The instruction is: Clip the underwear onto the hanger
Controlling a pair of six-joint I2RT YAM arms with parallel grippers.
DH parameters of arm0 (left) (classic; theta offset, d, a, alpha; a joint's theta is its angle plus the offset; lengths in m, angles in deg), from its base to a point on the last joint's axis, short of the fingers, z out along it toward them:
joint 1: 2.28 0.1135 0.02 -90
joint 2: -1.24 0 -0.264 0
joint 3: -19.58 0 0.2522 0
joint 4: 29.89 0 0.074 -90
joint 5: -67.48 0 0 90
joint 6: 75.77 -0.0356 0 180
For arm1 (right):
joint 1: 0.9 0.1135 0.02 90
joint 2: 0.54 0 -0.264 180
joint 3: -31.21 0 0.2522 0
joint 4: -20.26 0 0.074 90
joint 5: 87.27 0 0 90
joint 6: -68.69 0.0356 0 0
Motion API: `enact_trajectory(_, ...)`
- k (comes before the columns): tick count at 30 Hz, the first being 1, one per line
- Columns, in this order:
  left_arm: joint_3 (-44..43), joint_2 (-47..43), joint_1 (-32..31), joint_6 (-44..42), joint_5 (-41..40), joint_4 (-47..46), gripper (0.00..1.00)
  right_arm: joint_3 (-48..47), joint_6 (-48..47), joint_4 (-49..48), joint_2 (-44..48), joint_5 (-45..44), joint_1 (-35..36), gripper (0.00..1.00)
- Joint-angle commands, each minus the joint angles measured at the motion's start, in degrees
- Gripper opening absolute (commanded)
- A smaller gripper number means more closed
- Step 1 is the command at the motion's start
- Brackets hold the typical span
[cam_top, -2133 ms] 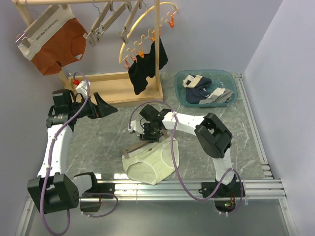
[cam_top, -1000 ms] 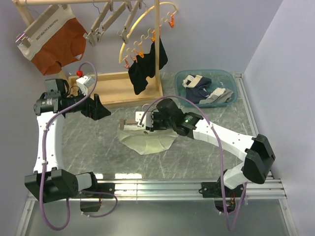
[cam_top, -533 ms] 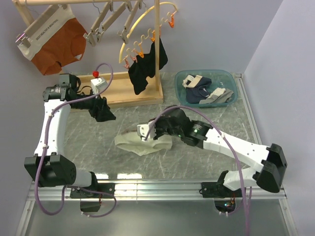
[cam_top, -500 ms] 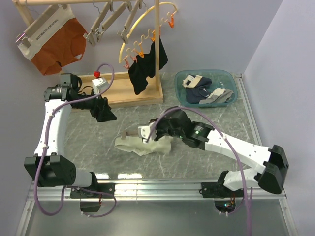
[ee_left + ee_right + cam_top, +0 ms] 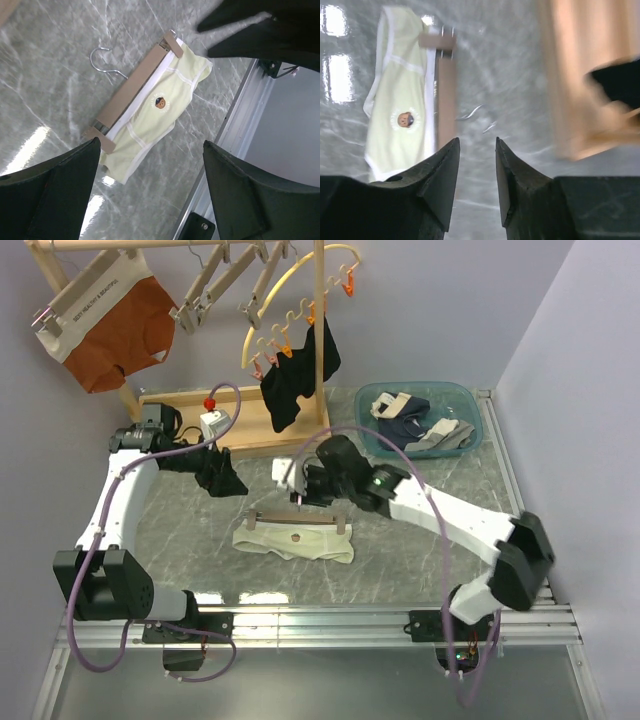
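Observation:
The pale cream-yellow underwear [image 5: 296, 542] lies flat on the marble table, its waistband along the light-wood hanger [image 5: 300, 520]. In the left wrist view the hanger [image 5: 131, 85] has a clip over each waistband corner, and the underwear [image 5: 157, 112] shows its dark spot. The hook [image 5: 104, 59] points away. My left gripper [image 5: 224, 481] is wide open and empty, up and left of the hanger; its open span [image 5: 150, 142] hangs above the garment. My right gripper [image 5: 300, 490] is open and empty just behind the hanger [image 5: 446, 95]; the underwear [image 5: 402, 115] lies in front of it.
The wooden rack base [image 5: 250, 418] stands behind both grippers. Rust-orange briefs [image 5: 112, 325], spare hangers [image 5: 230, 285], a yellow hoop [image 5: 300, 295] and a black garment [image 5: 295, 380] hang above it. A teal basin [image 5: 470, 405] of clothes sits at the back right. A metal rail [image 5: 380, 618] runs along the front.
My right gripper has let go of the hanger with the underwear, which now lie spread flat, and has pulled back toward the rack. My left gripper has moved right, closer to the hanger.

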Motion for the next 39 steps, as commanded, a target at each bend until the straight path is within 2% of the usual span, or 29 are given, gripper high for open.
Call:
enact_trajectory(1, 1.5, -2.7, 0.1, 3.2, 2.7, -4.1, 0.88, -5.6, 18.0, 8.9, -9.2, 8.2, -5.1, 0.43)
enact_trajectory(3, 2.0, -3.0, 0.4, 3.7, 2.9, -4.8, 0.89, -7.7, 21.4, 9.7, -14.2, 9.5, -7.5, 0.44)
enact_trajectory(9, 1.4, -1.5, 0.6, 4.1, 3.4, -5.3, 0.89, -11.9, 21.6, 12.0, -23.6, 8.6, -9.6, 0.45)
enact_trajectory(15, 1.2, 0.3, 0.7, 3.6, 4.1, -5.2, 0.9, -13.8, 19.2, 14.0, -28.2, 10.3, -10.0, 0.51)
enact_trajectory(30, 0.9, 1.1, 0.9, 3.7, 3.6, -6.0, 0.91, -12.7, 17.1, 13.4, -32.5, 6.7, -9.0, 0.51)
enact_trajectory(39, 0.5, 1.7, 1.5, 3.9, 3.7, -5.7, 0.91, -14.8, 16.7, 17.6, -35.8, 7.5, -6.6, 0.52)
